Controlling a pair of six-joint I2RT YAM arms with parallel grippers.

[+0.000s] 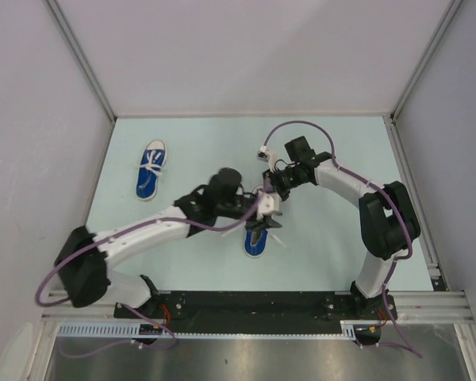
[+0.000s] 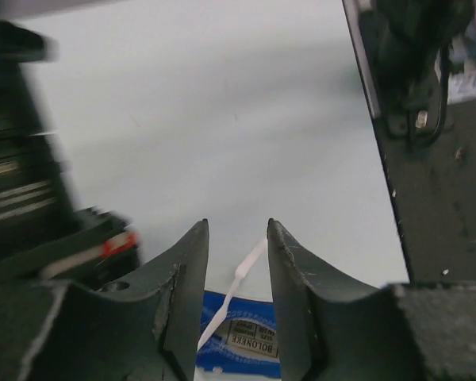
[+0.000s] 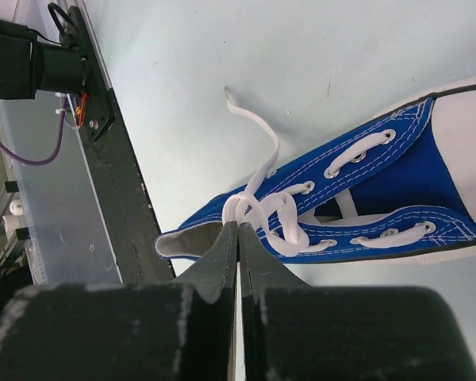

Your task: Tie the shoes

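One blue shoe (image 1: 151, 169) with white laces lies at the back left, apart from both arms. The other shoe (image 1: 256, 240) lies mid-table under both grippers. In the right wrist view this shoe (image 3: 381, 171) lies across the frame, and my right gripper (image 3: 238, 225) is shut on a white lace loop (image 3: 258, 208) at its tongue; a loose lace end (image 3: 258, 131) trails onto the table. My left gripper (image 2: 236, 226) is open above the shoe's heel (image 2: 238, 337), and a lace end (image 2: 242, 274) lies below its fingers. From above, the left gripper (image 1: 263, 208) and right gripper (image 1: 270, 184) sit close together.
The black base rail (image 1: 254, 302) runs along the table's near edge and shows in the right wrist view (image 3: 115, 159) close to the shoe's heel. Grey walls enclose the pale table (image 1: 206, 143) on three sides. The right arm's purple cable (image 1: 301, 125) arches behind.
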